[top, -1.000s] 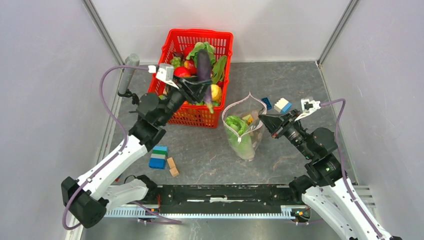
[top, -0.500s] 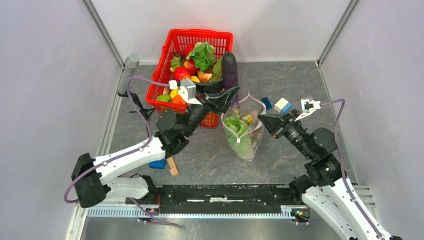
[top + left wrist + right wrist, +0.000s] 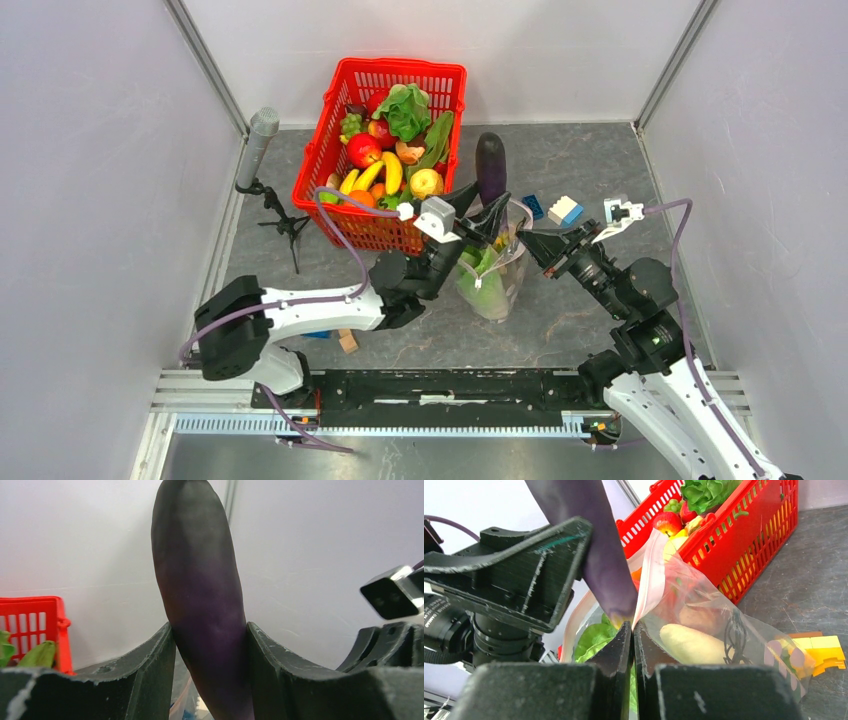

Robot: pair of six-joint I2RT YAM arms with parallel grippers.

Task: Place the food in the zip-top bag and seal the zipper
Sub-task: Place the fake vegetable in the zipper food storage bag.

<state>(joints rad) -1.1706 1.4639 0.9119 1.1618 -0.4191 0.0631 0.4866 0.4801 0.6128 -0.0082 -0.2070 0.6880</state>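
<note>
1. The eggplant (image 3: 490, 165) stands nearly upright; its long axis runs top to bottom, the fat rounded end up and the narrow end down in the mouth of the zip-top bag (image 3: 492, 288); in the right wrist view its lower tip (image 3: 616, 605) hangs just above the green leaves inside.
2. The left gripper (image 3: 487, 212) is about half open, its two fingers (image 3: 155, 660) clamped on the eggplant's lower half.
3. The left arm is raised, stretched from its base rightward across the table to the bag.
4. The right gripper (image 3: 527, 240) has its fingers pressed together, pinching the bag's rim at the pink zipper (image 3: 651, 575); that arm is bent at the elbow and points left.
5. The bag stands open just in front of the red basket (image 3: 400, 72), near its right corner.
6. Counted: one eggplant, one bag, one basket of toy produce; a white radish (image 3: 684, 642) shows inside the bag; two small blocks (image 3: 565, 210) lie right of the bag.
</note>
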